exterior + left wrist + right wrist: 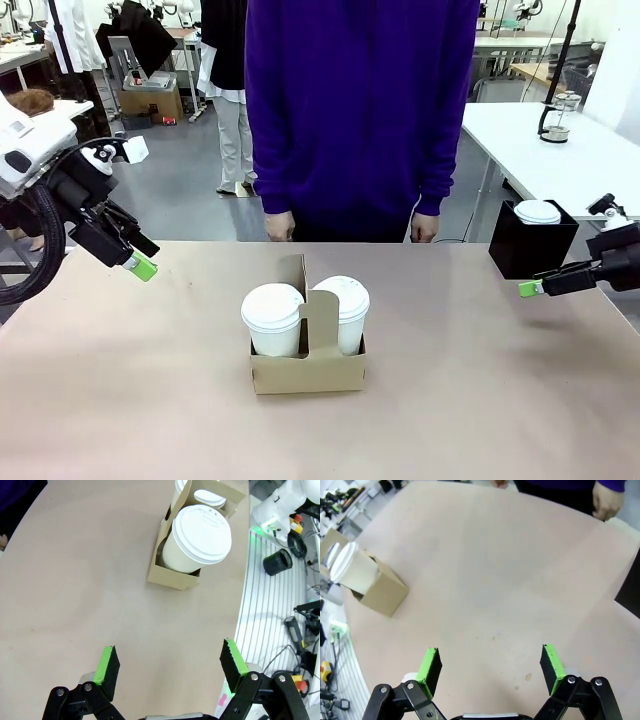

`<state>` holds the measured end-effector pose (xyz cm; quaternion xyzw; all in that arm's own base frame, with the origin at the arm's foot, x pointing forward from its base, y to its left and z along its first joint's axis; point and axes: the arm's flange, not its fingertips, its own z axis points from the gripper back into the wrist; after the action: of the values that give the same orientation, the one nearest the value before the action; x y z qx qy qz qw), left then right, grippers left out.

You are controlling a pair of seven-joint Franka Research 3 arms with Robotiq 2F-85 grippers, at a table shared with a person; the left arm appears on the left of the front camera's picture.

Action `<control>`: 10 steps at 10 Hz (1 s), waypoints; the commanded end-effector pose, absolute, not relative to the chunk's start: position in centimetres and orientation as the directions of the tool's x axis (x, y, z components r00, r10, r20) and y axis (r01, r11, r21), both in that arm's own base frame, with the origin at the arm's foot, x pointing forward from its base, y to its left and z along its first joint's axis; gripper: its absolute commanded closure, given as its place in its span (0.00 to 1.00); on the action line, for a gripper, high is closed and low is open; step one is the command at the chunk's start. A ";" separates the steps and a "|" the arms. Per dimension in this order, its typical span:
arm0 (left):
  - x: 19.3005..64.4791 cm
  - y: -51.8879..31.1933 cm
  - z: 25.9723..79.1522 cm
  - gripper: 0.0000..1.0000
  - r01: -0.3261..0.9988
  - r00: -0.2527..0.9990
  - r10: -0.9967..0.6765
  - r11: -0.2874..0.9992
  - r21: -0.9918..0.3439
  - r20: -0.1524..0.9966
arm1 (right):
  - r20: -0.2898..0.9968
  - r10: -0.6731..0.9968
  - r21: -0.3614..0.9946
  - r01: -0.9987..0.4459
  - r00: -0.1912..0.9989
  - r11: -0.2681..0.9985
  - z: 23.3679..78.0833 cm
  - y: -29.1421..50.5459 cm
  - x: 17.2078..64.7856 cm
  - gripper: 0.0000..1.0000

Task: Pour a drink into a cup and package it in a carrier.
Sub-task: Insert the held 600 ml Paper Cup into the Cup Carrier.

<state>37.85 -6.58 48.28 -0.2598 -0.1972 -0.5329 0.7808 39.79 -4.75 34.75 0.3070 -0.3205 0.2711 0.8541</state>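
Near the middle of the table [520, 400]: a brown cardboard carrier [308, 370], upright, centre handle [320, 322] standing between two slots. In the slot at 9 o'clock of the handle, a white paper cup [272, 320] with a white dome lid; in the slot at 3 o'clock, a second lidded cup [342, 312]. Both seated upright, walls of the tray around their bases.

At 9 o'clock of the carrier, well apart and above the tabletop: left gripper [140, 266], tilted down toward the table, holding nothing. From the left wrist camera, left gripper [171, 669] spread wide, green pads [107, 664] far apart, bare table between them; carrier [170, 575] at 12 o'clock, the near cup's lid [202, 533] facing the lens, second cup [209, 498] behind the handle.

At 3 o'clock of the carrier, well apart, near the table's edge: right gripper [530, 289], tilted down toward the table, green tip pointing toward 9 o'clock. From the right wrist camera, right gripper [491, 666] likewise wide, empty, pads [550, 661] apart over bare table; carrier [376, 587] at 10 o'clock, side-on, one lid [342, 560] just beyond it.

Just beyond the right gripper, at 1 o'clock of it: a black box [530, 240] with another lidded white cup [538, 212] inside. On a white table farther back, at 1 o'clock of the carrier: a glass press jug [555, 118]; contents not discernible.

At 12 o'clock across the table: a person in a purple top [360, 100], hands [280, 228] hanging at the far edge, touching nothing.
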 end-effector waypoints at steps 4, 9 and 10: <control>37.9 -6.7 48.3 0.00 0.931 0.363 -0.716 0.301 -0.206 0.596 | 0.723 0.272 0.348 -0.675 0.635 0.651 34.9 -4.8 39.7 0.00; 37.9 -6.7 48.3 0.00 0.931 0.363 -0.716 0.301 -0.206 0.596 | 0.723 0.272 0.348 -0.675 0.635 0.651 34.9 -4.8 39.7 0.00; 37.9 -6.7 48.3 0.00 0.931 0.363 -0.716 0.301 -0.206 0.596 | 0.723 0.272 0.348 -0.675 0.635 0.651 34.9 -4.8 39.7 0.00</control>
<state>37.85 -6.58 48.28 -0.2598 -0.1972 -0.5329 0.7808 39.78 -4.68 34.75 0.3092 -0.3201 0.2719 0.8533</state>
